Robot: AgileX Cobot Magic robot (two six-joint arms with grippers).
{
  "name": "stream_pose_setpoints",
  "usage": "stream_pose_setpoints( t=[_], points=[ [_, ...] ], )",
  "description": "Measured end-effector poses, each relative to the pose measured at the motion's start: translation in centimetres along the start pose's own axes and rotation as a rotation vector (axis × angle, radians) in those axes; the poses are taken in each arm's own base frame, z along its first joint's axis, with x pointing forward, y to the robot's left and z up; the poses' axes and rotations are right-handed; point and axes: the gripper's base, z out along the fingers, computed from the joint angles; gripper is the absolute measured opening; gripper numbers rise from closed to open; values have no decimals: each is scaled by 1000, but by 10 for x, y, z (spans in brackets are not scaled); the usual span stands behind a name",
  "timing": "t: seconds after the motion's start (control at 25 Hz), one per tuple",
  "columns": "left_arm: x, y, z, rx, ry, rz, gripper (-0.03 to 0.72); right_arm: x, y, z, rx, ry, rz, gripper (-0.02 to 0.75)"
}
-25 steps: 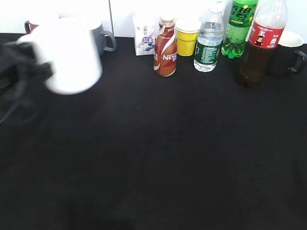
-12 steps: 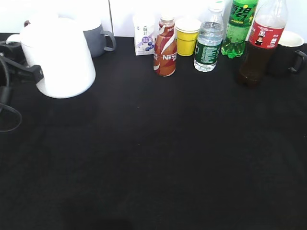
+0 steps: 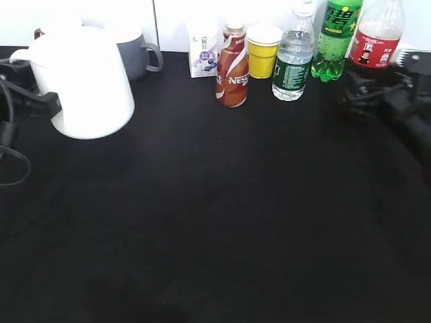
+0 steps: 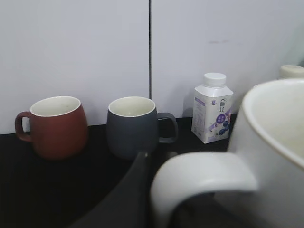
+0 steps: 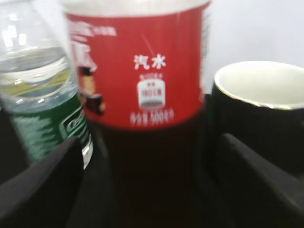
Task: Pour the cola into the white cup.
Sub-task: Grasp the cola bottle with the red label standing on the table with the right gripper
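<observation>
At the table's back right corner, my right gripper (image 3: 367, 94) stands spread wide with a finger on each side of the cola (image 3: 376, 37), not yet pinching it. Near the left edge, my left gripper (image 3: 37, 101) clasps the handle of the upright white cup (image 3: 84, 81).

White cup (image 3: 86, 81) far left (cola (image 3: 374, 42) far right).

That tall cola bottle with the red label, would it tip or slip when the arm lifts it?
The cola bottle is tall and narrow, so a sideways nudge could probably tip it. Its smooth plastic label looks slippery. Dark liquid fills only the lower part, so it likely sloshes when tilted.
</observation>
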Motion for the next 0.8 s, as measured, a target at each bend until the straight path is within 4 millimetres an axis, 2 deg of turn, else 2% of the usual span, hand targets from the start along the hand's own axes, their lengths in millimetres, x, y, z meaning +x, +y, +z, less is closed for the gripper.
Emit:
stream_pose_setpoints(
  t=[0.24,0.32,0.48,0.68,0.8],
  points=[
    [0,0,0,1,1,1,51,12,0,41,25,-49,17,665],
    [0,0,0,2,1,1,51,15,1,51,22,-61,17,626],
    [0,0,0,3,1,3,51,19,1,52,17,-56,13,404],
    [0,-4,0,40,1,37,51,19,3,51,-12,-64,-26,393],
    [0,-4,0,44,2,41,51,6,4,28,-27,-44,-35,393]
  ],
)
